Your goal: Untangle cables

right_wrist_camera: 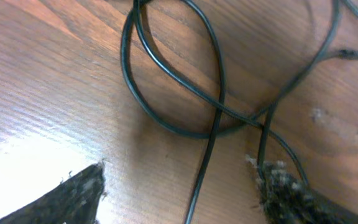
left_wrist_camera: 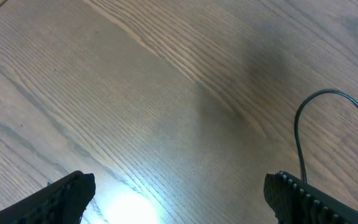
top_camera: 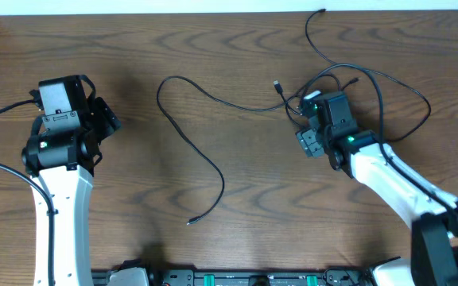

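Cables [top_camera: 348, 87]: lying knotted in crossing black loops at the right of the surface [top_camera: 237, 48], one long strand [top_camera: 205, 151] trailing toward the middle; no container showing. Hanging over the knot, right pincer [right_wrist_camera: 179, 193] spread wide and gripping nothing, a cable passing loose between the jaws; left pincer [left_wrist_camera: 179, 199] likewise gaping, empty, well apart. Probably sitting between grabs, next calling for pinching one loop and drawing it clear of the crossings.

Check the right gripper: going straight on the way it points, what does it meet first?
The right gripper, open, points at the tangled black cables; a strand runs between its fingers. It would likely meet that first, then the table; depth is unclear.
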`<action>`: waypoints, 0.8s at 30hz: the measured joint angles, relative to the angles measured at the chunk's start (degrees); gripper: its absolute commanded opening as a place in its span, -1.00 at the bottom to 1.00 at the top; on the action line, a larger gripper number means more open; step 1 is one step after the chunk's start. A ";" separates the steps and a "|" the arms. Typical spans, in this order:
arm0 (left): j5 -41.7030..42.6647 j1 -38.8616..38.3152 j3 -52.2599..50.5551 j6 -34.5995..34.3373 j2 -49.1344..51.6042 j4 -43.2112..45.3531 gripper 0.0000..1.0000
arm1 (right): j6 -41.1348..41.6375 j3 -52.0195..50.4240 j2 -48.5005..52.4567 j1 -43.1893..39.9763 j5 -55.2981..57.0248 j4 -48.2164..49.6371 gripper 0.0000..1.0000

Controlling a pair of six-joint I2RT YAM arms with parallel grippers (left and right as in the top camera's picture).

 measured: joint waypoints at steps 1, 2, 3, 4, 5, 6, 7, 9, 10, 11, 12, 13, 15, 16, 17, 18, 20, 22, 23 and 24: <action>0.13 0.00 0.00 0.02 0.00 0.00 0.84 | -1.20 -0.02 0.87 -0.37 -0.28 1.49 0.85; 0.17 0.00 0.00 0.00 0.00 0.00 0.84 | -2.21 -0.04 1.62 -0.74 -0.46 3.06 0.99; 0.20 0.00 0.00 0.02 0.00 -0.02 0.84 | -2.82 -0.07 2.16 -0.98 -0.59 4.39 0.99; 0.26 0.00 0.00 0.02 0.00 0.00 0.85 | -3.15 -0.09 2.49 -1.46 -0.55 5.75 0.99; 0.35 0.00 0.00 0.00 0.00 0.00 0.84 | -2.75 -0.09 2.78 -2.03 -0.15 7.23 0.98; 0.37 0.00 0.00 0.00 0.00 0.00 0.85 | -2.14 -0.09 2.93 -2.56 0.22 8.37 0.98; 0.37 0.00 0.00 0.00 0.00 0.00 0.85 | -0.76 -0.09 3.10 -3.30 1.07 9.40 0.98; 0.37 0.00 0.00 0.00 0.00 -0.02 0.84 | 2.23 -0.09 3.34 -5.01 2.38 10.19 0.99; 0.37 0.00 0.00 0.00 0.00 0.00 0.85 | 3.96 -0.09 3.54 -6.10 2.75 10.16 0.98; 0.37 0.00 0.00 0.00 0.00 0.00 0.84 | 5.57 -0.09 3.74 -7.17 3.08 10.14 0.99; 0.37 0.00 0.00 0.00 0.00 0.00 0.85 | 6.69 -0.09 3.96 -7.93 3.26 10.08 0.98; 0.37 0.00 0.00 0.00 0.00 0.00 0.84 | 7.82 -0.09 4.20 -8.83 3.28 9.88 0.99; 0.37 0.00 0.00 0.02 0.00 0.00 0.85 | 9.75 -0.09 4.74 -10.54 3.06 9.31 0.98; 0.37 0.00 0.00 0.00 0.00 0.00 0.84 | 10.23 -0.09 4.92 -10.95 2.84 9.20 0.98; 0.37 0.00 0.00 0.00 0.00 0.00 0.85 | 10.75 -0.09 5.18 -11.26 2.64 9.03 0.98; 0.37 0.00 0.00 0.02 0.00 0.00 0.84 | 11.10 -0.09 5.44 -11.47 2.45 8.85 0.98; 0.37 0.00 0.00 0.02 0.00 0.00 0.84 | 11.63 -0.09 5.95 -11.50 2.16 8.87 0.97; 0.37 0.00 0.00 0.02 0.00 0.00 0.84 | 12.09 -0.09 6.88 -11.50 1.86 8.90 0.97; 0.37 0.00 0.00 0.00 0.00 0.00 0.85 | 12.22 -0.09 7.48 -11.50 1.77 8.87 0.96; 0.37 0.00 0.00 0.00 0.00 0.00 0.85 | 12.35 -0.09 8.26 -11.50 1.70 8.87 0.94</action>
